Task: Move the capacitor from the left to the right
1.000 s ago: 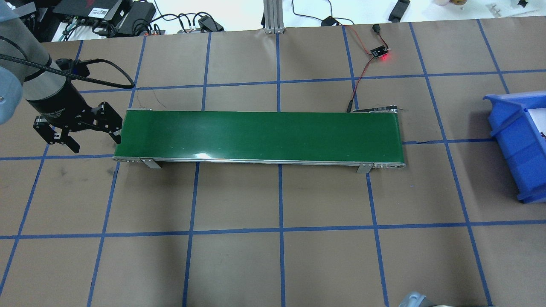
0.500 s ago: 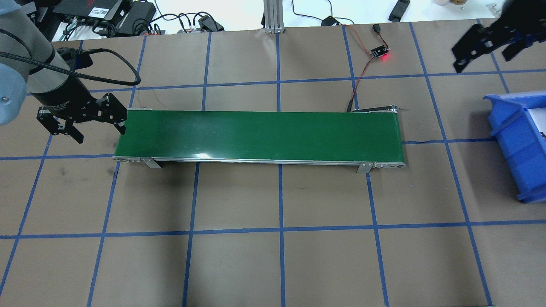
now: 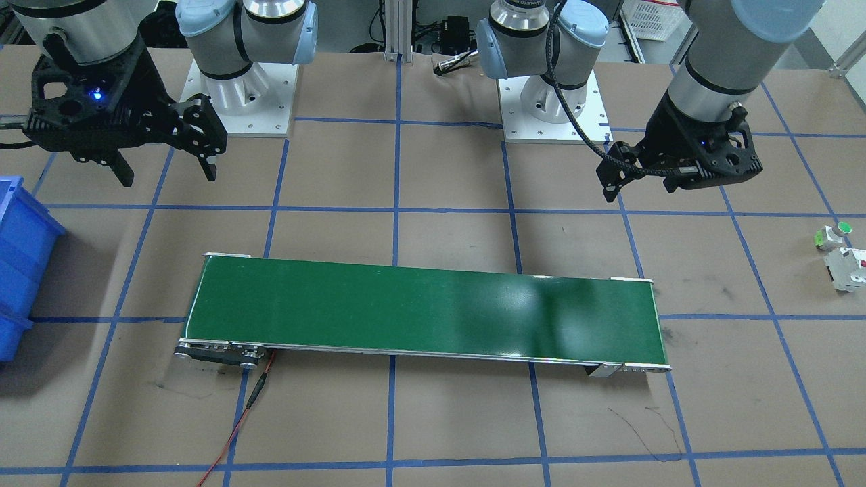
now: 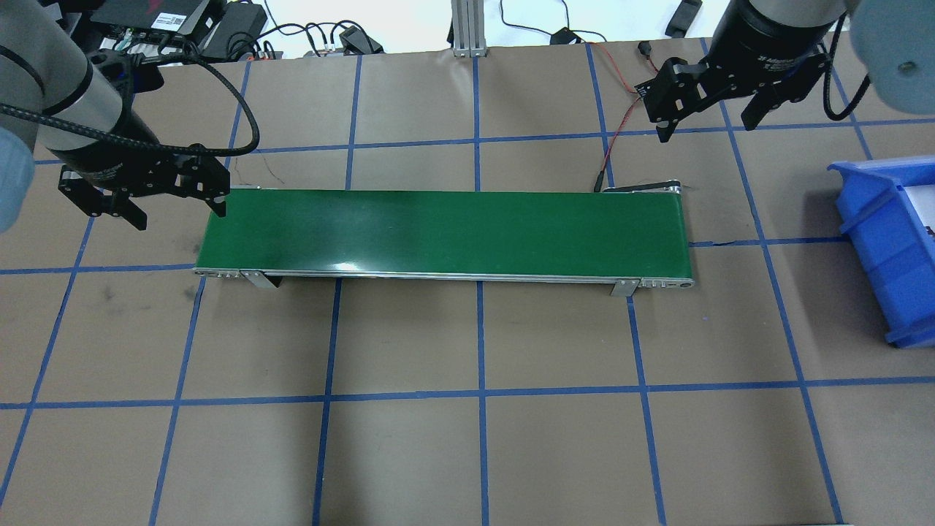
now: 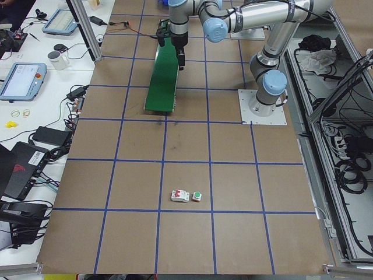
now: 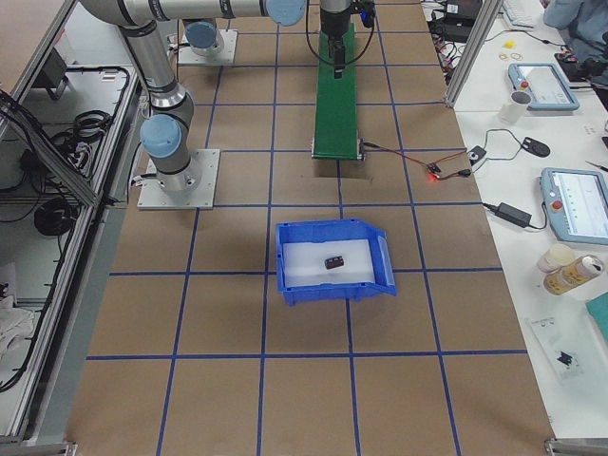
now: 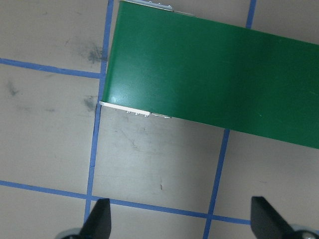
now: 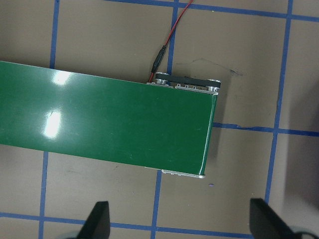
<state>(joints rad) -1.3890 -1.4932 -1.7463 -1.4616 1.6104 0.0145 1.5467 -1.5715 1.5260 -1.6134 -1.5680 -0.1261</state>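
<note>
A small dark piece (image 6: 334, 261), which looks like the capacitor, lies on the white liner inside the blue bin (image 6: 323, 228); it is too small to make out detail. It shows in no other view. My left gripper (image 4: 177, 212) hangs open and empty over the table at the left end of the green conveyor belt (image 4: 445, 230); the left wrist view (image 7: 182, 224) shows only belt and table between its fingers. My right gripper (image 4: 707, 128) is open and empty above the table just beyond the belt's right end, as the right wrist view (image 8: 180, 224) also shows.
A white switch (image 3: 846, 267) and a green-capped button (image 3: 833, 233) sit on the table off the belt's left end. The blue bin (image 4: 891, 241) stands on the right part of the table. A red wire (image 4: 617, 135) runs from a lit sensor board (image 6: 435, 173) to the belt.
My left gripper has moved toward the table's far side beside the belt's left end. My right gripper has come into view at the top right and moved left, toward the belt's right end.
</note>
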